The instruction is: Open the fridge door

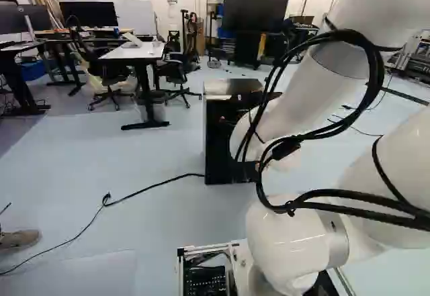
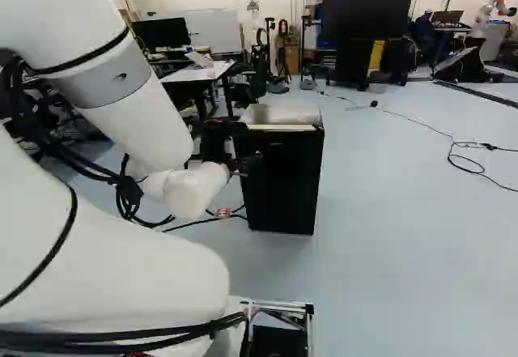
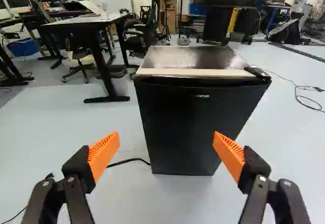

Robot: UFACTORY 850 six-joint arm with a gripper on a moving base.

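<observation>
- Fridge (image 3: 176, 109), a low black cabinet, upright on the floor (image 3: 45, 132) ahead of the gripper (image 3: 166, 138); its long axis is vertical, and its front faces the wrist.
- Gripper, carried by the single white arm (image 2: 136, 130): its two fingers stand wide apart, with nothing held between the orange pads (image 3: 104, 153). The cabinet lies beyond the fingertips, apart from them, roughly centred on the line of reach.
- Fridge door (image 3: 203, 132), apparently shut. A small dark fitting (image 3: 258, 72) sits at the top front corner farther from the desk (image 3: 84, 22); it is probably a hinge cover, which would make the edge nearer the desk the freeing one.
- Coming move, as judged: an advance toward that freer edge, with a finger set at the seam, then a pull back and around the hinge. A push square on the front would gain nothing and might shift the cabinet.
- Surface: smooth pale floor, crossed by a black cord (image 3: 129, 160) reaching the cabinet's foot on the desk side.
- Room: beyond the cabinet, an office chair (image 3: 139, 38) beside the desk, and a large screen (image 2: 370, 5); another robot (image 2: 488, 19) stands far off.
</observation>
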